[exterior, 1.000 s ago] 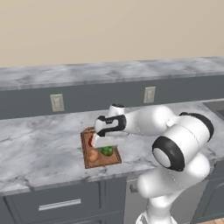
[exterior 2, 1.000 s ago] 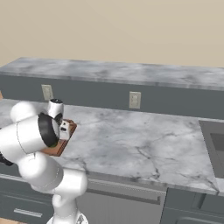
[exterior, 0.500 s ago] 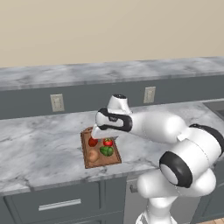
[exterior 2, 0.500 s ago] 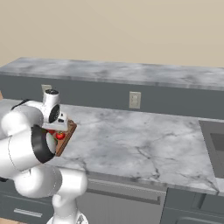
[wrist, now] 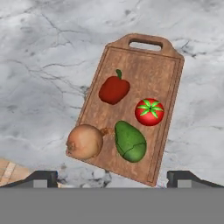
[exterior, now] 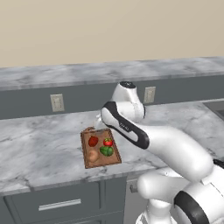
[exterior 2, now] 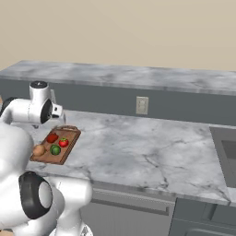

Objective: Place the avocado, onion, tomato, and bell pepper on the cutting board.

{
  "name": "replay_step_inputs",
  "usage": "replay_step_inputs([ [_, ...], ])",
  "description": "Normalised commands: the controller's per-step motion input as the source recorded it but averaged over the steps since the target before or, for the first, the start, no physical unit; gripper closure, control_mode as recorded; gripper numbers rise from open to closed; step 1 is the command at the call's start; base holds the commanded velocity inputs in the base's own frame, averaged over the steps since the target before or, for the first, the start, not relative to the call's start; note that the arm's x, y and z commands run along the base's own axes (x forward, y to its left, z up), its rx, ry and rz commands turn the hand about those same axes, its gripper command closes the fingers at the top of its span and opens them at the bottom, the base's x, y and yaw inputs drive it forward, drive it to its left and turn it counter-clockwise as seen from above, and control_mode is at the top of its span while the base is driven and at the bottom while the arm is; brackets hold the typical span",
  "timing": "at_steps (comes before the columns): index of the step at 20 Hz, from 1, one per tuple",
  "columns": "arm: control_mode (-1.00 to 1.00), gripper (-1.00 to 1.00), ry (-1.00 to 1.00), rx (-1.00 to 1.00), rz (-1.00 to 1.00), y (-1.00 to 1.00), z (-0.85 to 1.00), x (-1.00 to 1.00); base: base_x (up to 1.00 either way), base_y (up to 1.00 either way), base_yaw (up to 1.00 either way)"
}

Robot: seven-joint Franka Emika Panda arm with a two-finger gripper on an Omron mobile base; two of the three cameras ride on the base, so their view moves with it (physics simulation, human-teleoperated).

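Gripper (wrist: 112,177) stood wide apart in the hand view, its two dark fingertips (wrist: 41,177) rising at the lower corners with nothing between them, hanging above the cutting board (wrist: 151,61). Same view: board lay tilted on grey marble counter (wrist: 39,65), looped handle at the top; bell pepper (wrist: 113,89) sat upper left on the wood, tomato (wrist: 149,111) just to its right, onion (wrist: 85,141) at the lower left edge overhanging the rim a little, avocado (wrist: 130,141) just beside the onion. All four rested on the board, none touching the fingers. Left base view: white arm reached from lower right over the counter (exterior: 39,140), hand above the board's (exterior: 101,161) far end; pepper (exterior: 92,141), tomato (exterior: 107,142), onion (exterior: 92,155) and avocado (exterior: 106,151) clustered on it. Wall outlet (exterior: 56,102) on the grey backsplash behind. Right base view: board (exterior 2: 69,134) near the counter's front edge at left, carrying pepper (exterior 2: 52,137), tomato (exterior 2: 63,142), avocado (exterior 2: 55,150) and onion (exterior 2: 38,150); a second outlet (exterior 2: 142,105) further right.
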Motion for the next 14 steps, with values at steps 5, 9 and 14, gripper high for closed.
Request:
replay_step_inputs([
  [5, -1.00, -1.00, -0.21, 0.00, 0.00, -0.38, 0.65, -0.47, 0.00, 0.00, 0.00],
  [9, -1.00, -1.00, -0.14, 0.02, -0.01, -0.71, 0.51, -0.37, 0.00, 0.00, 0.00],
  [14, -1.00, -1.00, -0.10, 0.05, -0.03, -0.85, 0.41, -0.32, 0.00, 0.00, 0.00],
])
